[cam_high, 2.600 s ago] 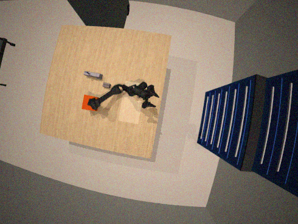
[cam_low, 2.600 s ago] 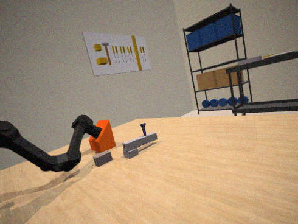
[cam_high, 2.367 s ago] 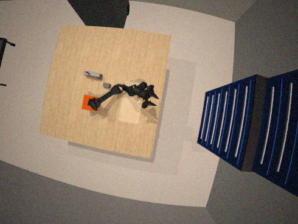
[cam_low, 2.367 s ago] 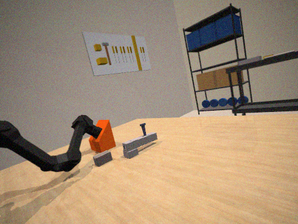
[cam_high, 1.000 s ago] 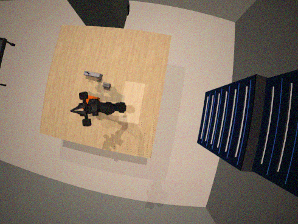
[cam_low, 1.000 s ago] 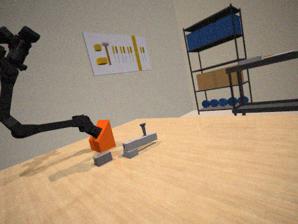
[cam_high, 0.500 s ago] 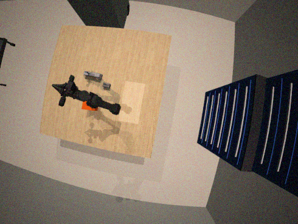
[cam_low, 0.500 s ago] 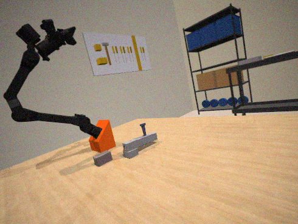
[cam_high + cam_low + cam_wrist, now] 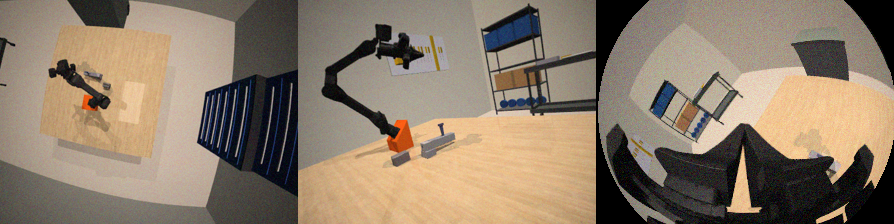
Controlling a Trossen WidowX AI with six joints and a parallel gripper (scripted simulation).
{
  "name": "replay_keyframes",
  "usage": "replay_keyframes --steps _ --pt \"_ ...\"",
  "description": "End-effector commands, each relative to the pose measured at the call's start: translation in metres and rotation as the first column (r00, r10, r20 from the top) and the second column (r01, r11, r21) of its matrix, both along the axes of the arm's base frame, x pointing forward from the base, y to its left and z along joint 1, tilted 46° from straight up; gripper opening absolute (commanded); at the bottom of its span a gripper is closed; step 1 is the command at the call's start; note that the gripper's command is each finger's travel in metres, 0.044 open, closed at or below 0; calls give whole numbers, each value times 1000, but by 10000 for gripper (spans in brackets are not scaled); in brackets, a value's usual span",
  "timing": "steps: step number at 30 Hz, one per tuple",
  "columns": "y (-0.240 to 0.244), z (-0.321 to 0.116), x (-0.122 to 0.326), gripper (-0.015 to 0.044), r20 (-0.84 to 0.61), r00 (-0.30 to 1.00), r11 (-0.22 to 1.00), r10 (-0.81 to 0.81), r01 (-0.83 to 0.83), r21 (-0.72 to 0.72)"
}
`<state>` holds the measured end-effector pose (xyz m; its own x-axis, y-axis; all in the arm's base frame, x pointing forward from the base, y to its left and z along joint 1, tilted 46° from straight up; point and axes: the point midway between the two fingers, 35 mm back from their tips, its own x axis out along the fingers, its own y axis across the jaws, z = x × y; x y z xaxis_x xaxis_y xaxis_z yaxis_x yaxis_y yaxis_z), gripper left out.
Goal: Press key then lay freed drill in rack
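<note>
My gripper [image 9: 422, 55] [image 9: 744, 127] is shut with nothing between its fingertips. It is high above the table, well clear of the parts there. A long grey bar-shaped part [image 9: 95, 75] [image 9: 437, 142] lies on the table, with a dark blue T-topped post [image 9: 441, 129] standing up at it. The bar's surface also shows partly behind a finger in the wrist view. A short grey block [image 9: 106, 86] [image 9: 401, 159] lies apart from it, nearer the arm's base. I cannot tell which of these parts is the key, the drill or the rack.
An orange wedge [image 9: 86, 100] [image 9: 403, 140] sits at the arm's base on the wooden table [image 9: 121, 52] [image 9: 480, 182]. A shelf unit and a dark trolley stand beyond the table. A board with yellow items hangs on the wall.
</note>
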<state>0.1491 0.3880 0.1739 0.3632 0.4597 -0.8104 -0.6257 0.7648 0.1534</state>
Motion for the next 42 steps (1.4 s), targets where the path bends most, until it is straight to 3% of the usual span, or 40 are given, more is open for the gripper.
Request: replay_keyframes --steps 1,8,17,42 --pt "-25 -50 36 0 -15 986 969 -164 158 -190" --pt "-98 -132 84 0 38 903 757 -427 380 -532" --pt "-213 -204 111 0 209 768 290 -605 457 -841" --pt "-228 -215 112 0 214 766 279 -606 456 -845"
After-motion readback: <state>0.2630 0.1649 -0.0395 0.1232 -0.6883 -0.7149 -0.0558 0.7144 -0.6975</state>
